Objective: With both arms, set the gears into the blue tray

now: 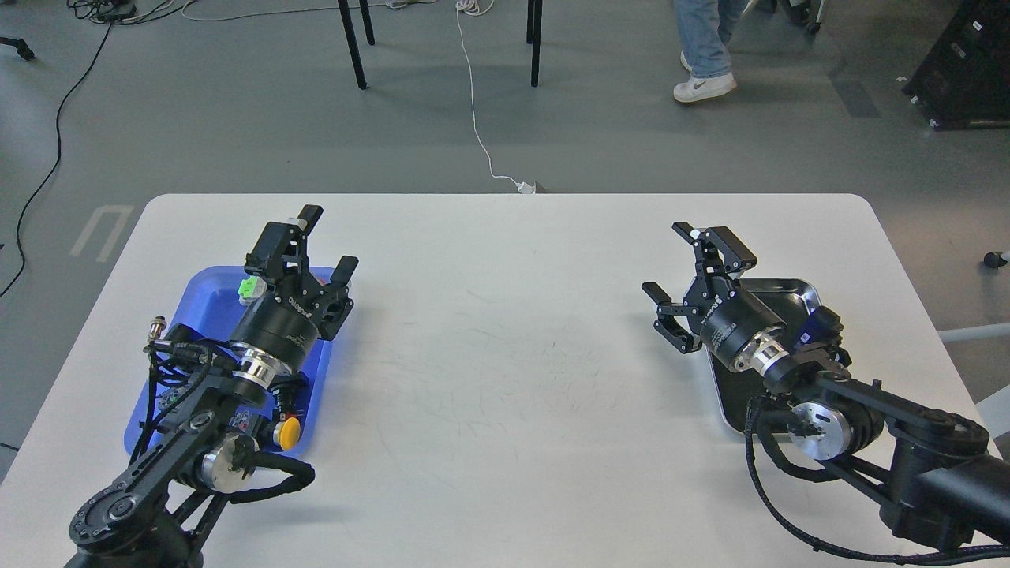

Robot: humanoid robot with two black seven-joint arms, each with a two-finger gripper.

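Both arms cover their trays — left pincer [325, 243] wide over blue tray [207, 293], yellow-capped push-button [289, 432] beside it; right pincer [685, 263] wide just left of steel tray [797, 290].

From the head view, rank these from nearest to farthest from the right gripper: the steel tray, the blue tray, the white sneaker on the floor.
1. Steel tray: right beside the right gripper, partly under that arm.
2. White sneaker: on the floor beyond the table's far edge.
3. Blue tray: across the table, under the left arm.
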